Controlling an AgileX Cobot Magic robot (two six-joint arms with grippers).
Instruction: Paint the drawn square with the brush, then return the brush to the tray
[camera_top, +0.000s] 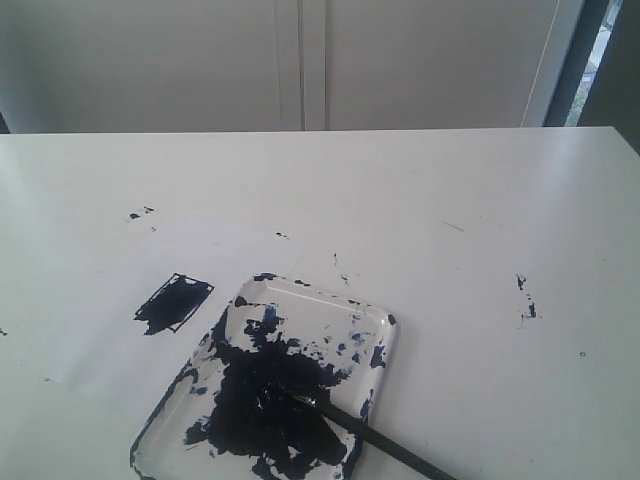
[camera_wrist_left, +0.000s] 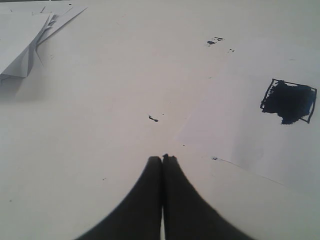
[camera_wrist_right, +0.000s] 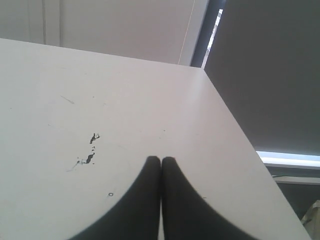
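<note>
Since the drawn square (camera_top: 173, 303) is filled with dark blue-black paint, the painting step looks done. The fill spills a little past the outline on 1 side. The brush (camera_top: 390, 448) lies with its wet tip in the dark blotch of the tray (camera_top: 310, 312), and its thin handle crosses the tray's rim and runs out toward 4 o'clock in the exterior view. Nothing holds it, so I judge the return done too and see no step left, though the handle overhangs the rim and is not wholly inside.

In the exterior view the square sits on the bench (camera_top: 450, 200) at about 10 o'clock from the tray's middle, just beside the tray and not touching it.

The left claw (camera_wrist_left: 162, 158) has its 2 jaws pressed together on nothing. Taking the way it points as 12 o'clock, the square lies near 2 o'clock, well apart from the tips, on a white paper sheet (camera_wrist_left: 240, 135).

The right claw (camera_wrist_right: 161, 159) is likewise pressed together and empty. Its camera shows only bare bench and a few paint specks (camera_wrist_right: 91, 149) near 10 o'clock of the tips. No square, brush or tray appears there.
</note>
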